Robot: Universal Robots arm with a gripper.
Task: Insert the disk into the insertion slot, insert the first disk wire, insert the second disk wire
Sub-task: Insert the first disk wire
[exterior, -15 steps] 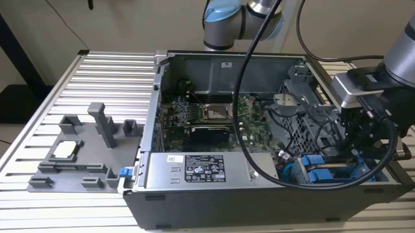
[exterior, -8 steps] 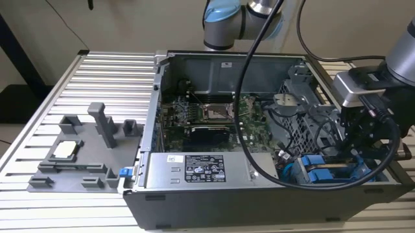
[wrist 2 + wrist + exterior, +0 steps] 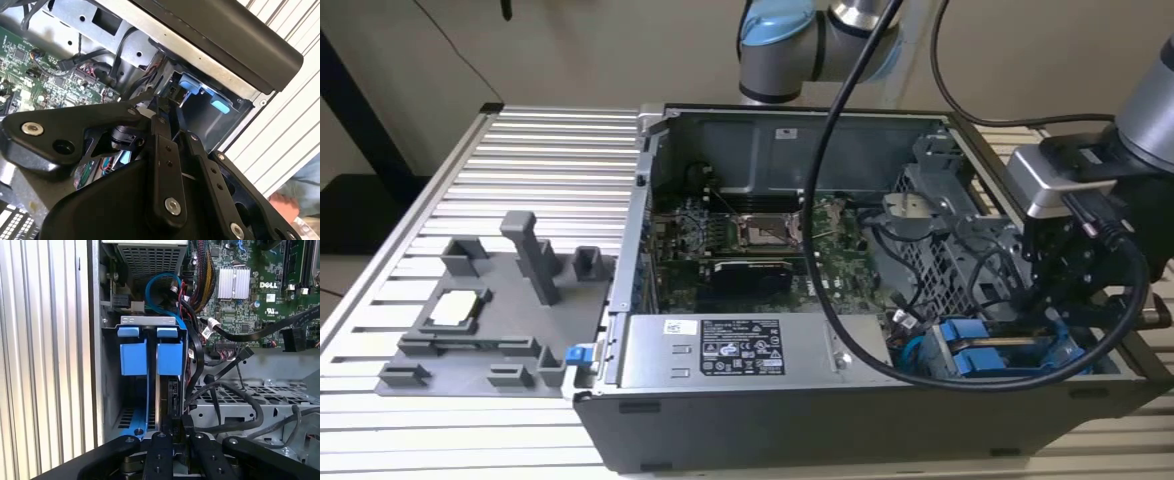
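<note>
Power-supply box [image 3: 654, 365] carries a black label [image 3: 740, 348] with white print and symbols, plus a small white sticker [image 3: 680, 327]; both are too small to read. Circuit board [image 3: 235, 320] bears white lettering beside the heatsink [image 3: 233, 282].

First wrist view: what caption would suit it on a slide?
Gripper poised at the blue-railed drive cage inside an open computer case.

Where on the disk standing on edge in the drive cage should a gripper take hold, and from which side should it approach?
Probably the blue tab at the end of the disk. The drive cage walls cover its flat faces, leaving only the narrow edge and that tab exposed. Approach from the open side of the case, where the gripper is, pinching across the thin dimension.
</note>
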